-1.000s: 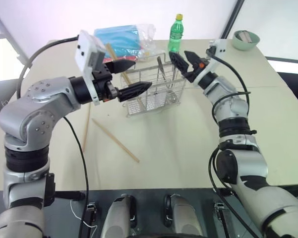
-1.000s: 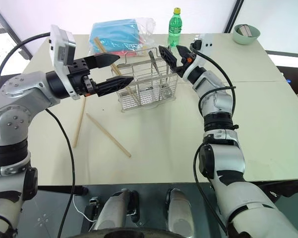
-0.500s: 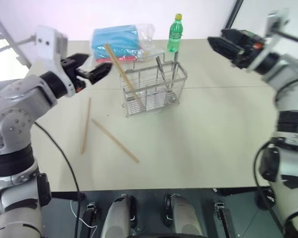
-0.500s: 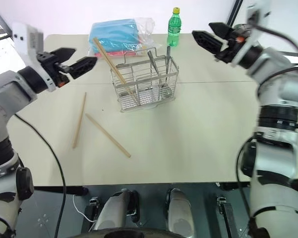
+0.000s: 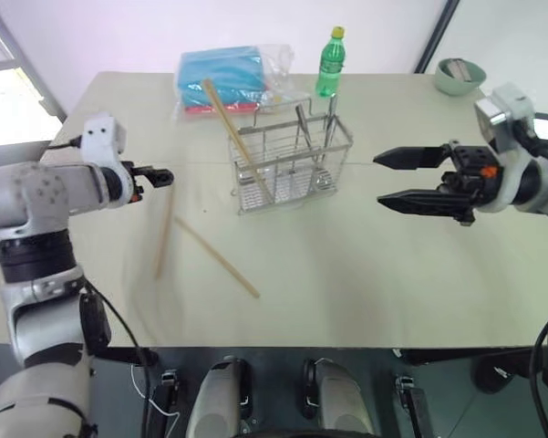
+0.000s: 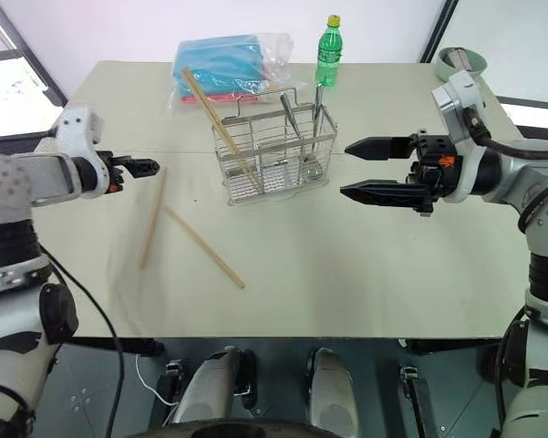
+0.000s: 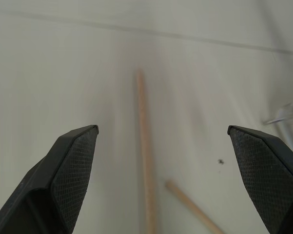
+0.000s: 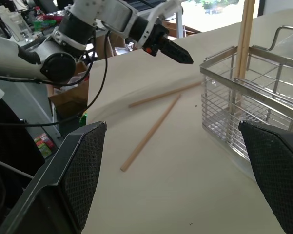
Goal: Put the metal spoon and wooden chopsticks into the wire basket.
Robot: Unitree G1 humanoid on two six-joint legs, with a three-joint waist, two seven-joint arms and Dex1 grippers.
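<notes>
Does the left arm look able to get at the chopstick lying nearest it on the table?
Probably yes. The left tool is open just above the near chopstick, which lies flat on bare table with nothing over it; the second loose chopstick lies apart.

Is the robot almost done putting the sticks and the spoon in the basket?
About halfway. The shiny metal spoon and at least one light wooden chopstick already stand in the silver wire basket. Nothing is in hand: the left hand and the right hand are both open and empty. Two tan wooden chopsticks still lie on the table, and the left hand hovers over them.
</notes>
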